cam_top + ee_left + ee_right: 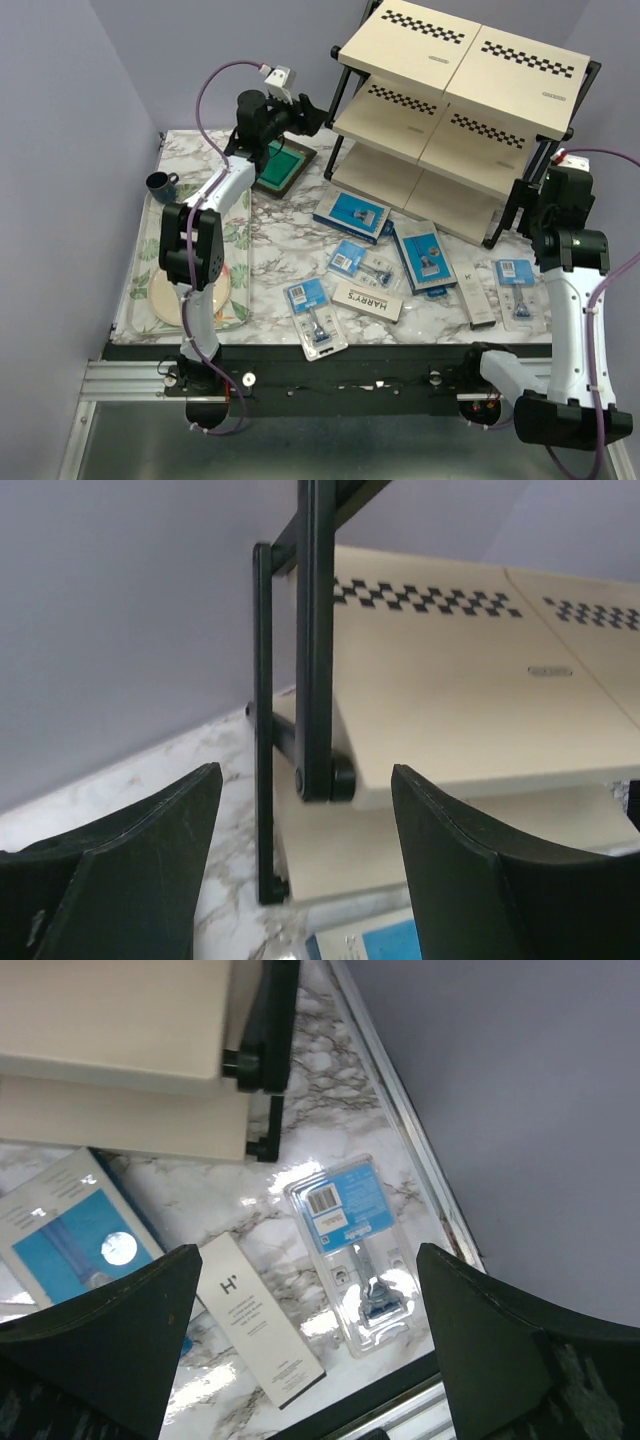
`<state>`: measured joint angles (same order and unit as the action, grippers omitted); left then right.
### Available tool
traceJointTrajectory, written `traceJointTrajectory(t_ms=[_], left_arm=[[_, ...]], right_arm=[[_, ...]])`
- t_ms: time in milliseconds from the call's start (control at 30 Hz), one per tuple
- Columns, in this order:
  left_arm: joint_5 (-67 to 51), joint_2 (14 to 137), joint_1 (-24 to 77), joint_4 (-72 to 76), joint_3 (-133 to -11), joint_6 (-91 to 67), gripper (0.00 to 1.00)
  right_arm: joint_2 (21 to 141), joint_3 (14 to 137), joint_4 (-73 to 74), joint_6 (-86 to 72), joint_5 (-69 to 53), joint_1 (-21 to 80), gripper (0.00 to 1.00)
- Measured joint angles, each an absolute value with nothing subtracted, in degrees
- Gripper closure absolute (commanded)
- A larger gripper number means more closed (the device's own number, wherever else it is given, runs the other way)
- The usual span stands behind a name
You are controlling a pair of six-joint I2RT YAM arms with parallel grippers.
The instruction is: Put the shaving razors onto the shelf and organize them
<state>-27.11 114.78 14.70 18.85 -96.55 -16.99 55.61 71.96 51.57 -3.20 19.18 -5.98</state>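
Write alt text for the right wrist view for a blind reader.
The right end effector hangs open above the marble table, its dark fingers framing a clear blister razor pack with a light-blue card. A long white box and a dark-blue box lie beside it, below the shelf.

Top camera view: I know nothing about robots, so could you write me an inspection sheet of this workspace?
Surface: marble-patterned table, packs scattered across it.
Job's things: shelf, no pack seen on it; two dark-blue boxes, three blister packs, two white Harry's boxes, all lying on the table.
Clutter: green-centred frame, floral tray, mug.
Hands: left hand open, empty, at the shelf's left post; right hand open, empty, above the rightmost blister pack.
Cables: purple cable on each arm, clear of the packs.
Surroundings: plain lavender walls.
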Motion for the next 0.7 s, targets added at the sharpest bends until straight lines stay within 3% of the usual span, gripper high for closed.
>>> traceJointTrajectory(t_ms=[200, 267, 500, 700], left_arm=[[-26.74, 123.76, 17.43, 22.7, -108.29, -19.2, 0.23], [-24.62, 125.62, 18.52, 23.0, -110.08, -19.11, 0.27], [-18.52, 130.91, 21.15, 23.09, -114.21, -16.32, 0.5], [-17.87, 130.96, 20.53, 23.79, -112.2, -15.97, 0.82]], right_arm=[[60.8, 72.9, 53.41, -4.12, 20.01, -12.64, 0.04], [63.16, 74.0, 53.3, -4.49, 20.12, -14.22, 0.04], [66.32, 73.95, 48.38, -1.67, 19.29, -15.11, 0.05], [71.42, 73.87, 42.54, 0.3, 19.22, -15.88, 0.06]])
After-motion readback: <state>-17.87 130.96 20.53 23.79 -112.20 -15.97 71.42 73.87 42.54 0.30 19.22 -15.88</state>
